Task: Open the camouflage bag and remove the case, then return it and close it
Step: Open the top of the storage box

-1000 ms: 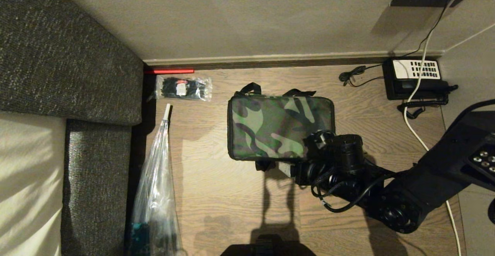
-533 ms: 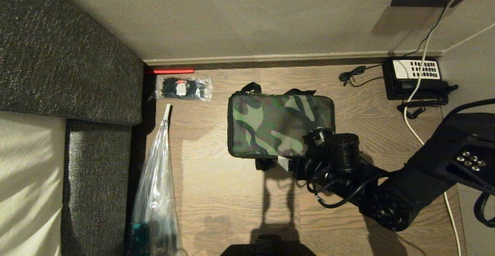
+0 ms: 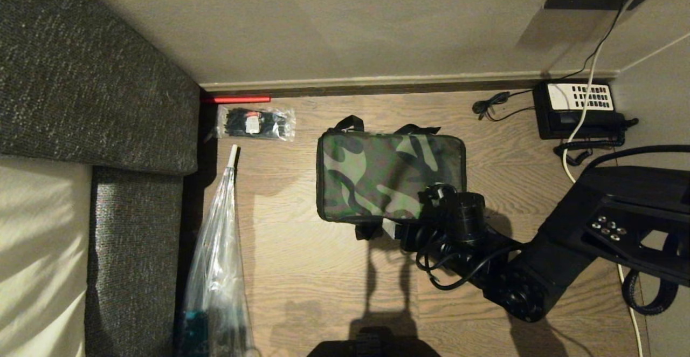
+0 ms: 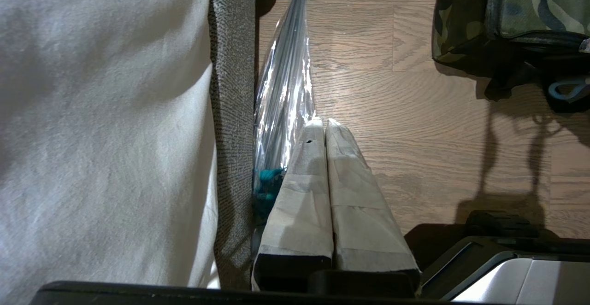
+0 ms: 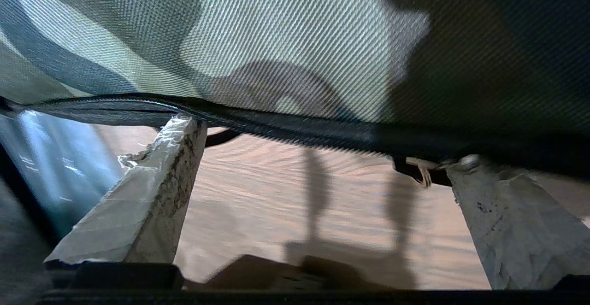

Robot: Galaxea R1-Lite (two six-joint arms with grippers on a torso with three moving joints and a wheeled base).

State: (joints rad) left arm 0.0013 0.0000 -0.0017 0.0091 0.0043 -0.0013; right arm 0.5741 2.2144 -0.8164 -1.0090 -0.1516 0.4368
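The camouflage bag (image 3: 391, 176) lies zipped shut on the wood floor, green lid up and black strap handles at its far side. My right gripper (image 5: 322, 141) is open at the bag's near right corner, fingertips against the black zip line under the lid. A small metal zip pull (image 5: 421, 171) hangs close by one finger (image 5: 502, 222); nothing is gripped. In the head view the right wrist (image 3: 463, 214) covers that corner. The left gripper (image 4: 325, 123) is shut and empty, parked low beside the sofa. The case is hidden.
A black telephone (image 3: 579, 109) with cords sits by the wall at far right, and a white cable (image 3: 579, 184) trails past it. A clear packet of black ties (image 3: 256, 122) lies far left. A plastic-sleeved umbrella (image 3: 218, 260) lies along the grey sofa (image 3: 81, 103).
My right arm has swung left and lower, bringing its wrist further along the bag's near right corner. The bag has not moved and stays shut. The left arm is still.
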